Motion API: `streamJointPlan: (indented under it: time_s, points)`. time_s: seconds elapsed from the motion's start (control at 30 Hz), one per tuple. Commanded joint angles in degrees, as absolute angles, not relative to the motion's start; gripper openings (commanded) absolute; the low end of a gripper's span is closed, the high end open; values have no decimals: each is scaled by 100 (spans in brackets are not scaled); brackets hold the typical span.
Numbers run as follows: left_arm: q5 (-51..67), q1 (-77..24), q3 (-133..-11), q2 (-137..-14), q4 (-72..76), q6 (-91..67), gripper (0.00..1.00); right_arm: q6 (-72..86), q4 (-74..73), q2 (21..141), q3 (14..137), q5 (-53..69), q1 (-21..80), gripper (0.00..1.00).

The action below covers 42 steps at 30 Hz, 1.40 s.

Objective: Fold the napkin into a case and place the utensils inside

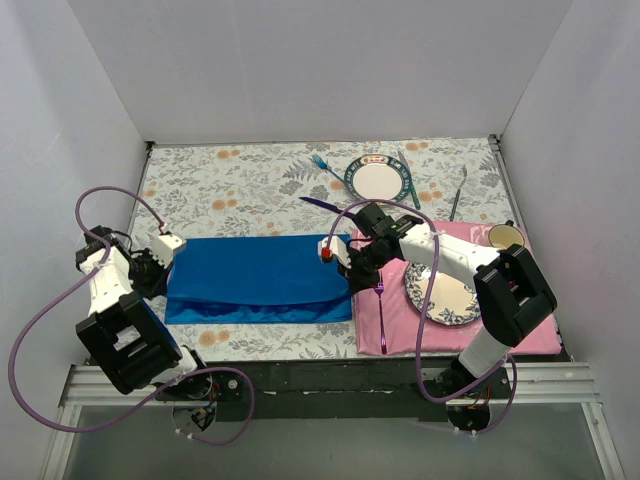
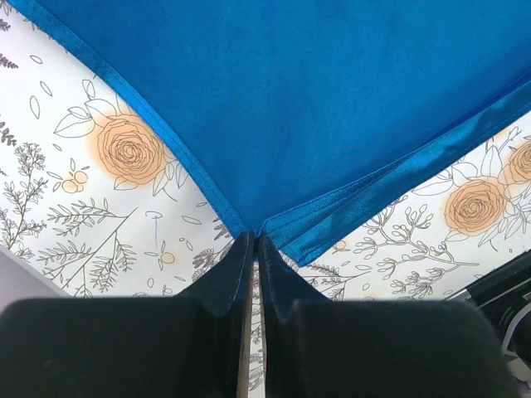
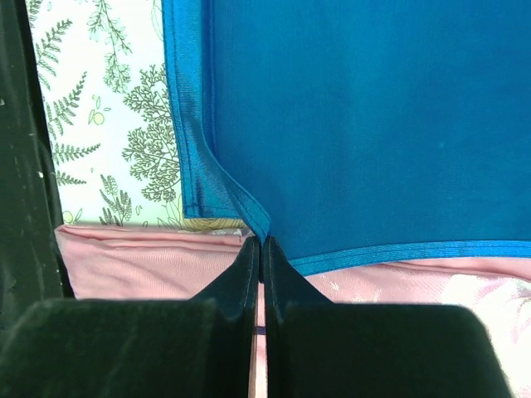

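- Your left end effector [image 2: 253, 236] was pinched shut on a napkin [image 2: 332, 99] corner. Your right end effector [image 3: 261, 240] was pinched on the opposite corner, at the pink placemat [image 3: 149, 265] edge.
- The napkin lay as a long folded strip on the surface [image 1: 250, 190], between your arms.
- Step looked like folding; case not formed yet.
- Next you'd need both corners carried evenly.
- Light-blue fork [image 1: 325, 167] and purple knife [image 1: 320, 203] lay behind the napkin, untouched.

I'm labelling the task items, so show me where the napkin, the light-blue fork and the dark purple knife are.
napkin [image 1: 255, 268], top external view, middle of its flat top layer.
light-blue fork [image 1: 327, 169], top external view, middle of its length.
dark purple knife [image 1: 320, 204], top external view, middle of its length.
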<state>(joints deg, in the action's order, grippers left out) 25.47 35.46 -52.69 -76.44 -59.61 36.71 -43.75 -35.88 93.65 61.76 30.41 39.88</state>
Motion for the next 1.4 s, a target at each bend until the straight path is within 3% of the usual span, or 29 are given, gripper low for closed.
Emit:
streamJointPlan:
  time_s: [0.0,0.87,0.93,0.97,1.03,1.07,1.13,1.23,1.37]
  points:
    - [2567,3577,-5309,-7471,-6126,3893,0,-4342,-3692,9184,6249,3182,4078,1]
    - [2408,3577,-4957,-7409,-5933,4008,0,-4395,-3463,9325,5941,3085,4333,1]
    - [2408,3577,-4922,-7400,-5898,3982,1,-4395,-3506,9360,5976,3102,4333,10]
    - [2400,3577,-4922,-7400,-5915,3981,6,-4412,-3559,9360,6011,3129,4333,24]
    - [2443,3577,-5018,-7392,-6063,3981,24,-4465,-3708,9334,6187,3173,4342,40]
    - [2504,3612,-5106,-7392,-6178,3990,28,-4456,-3909,9308,6275,3199,4342,56]
    - [2768,3682,-5509,-7461,-6711,4130,39,-4456,-4086,9142,6537,3217,4333,67]
    - [3084,3814,-6097,-7655,-7214,4131,45,-4447,-4446,8948,6836,3226,4333,68]
    - [3532,3850,-6407,-7787,-7260,3500,50,-4175,-4421,9061,7048,3243,4324,58]
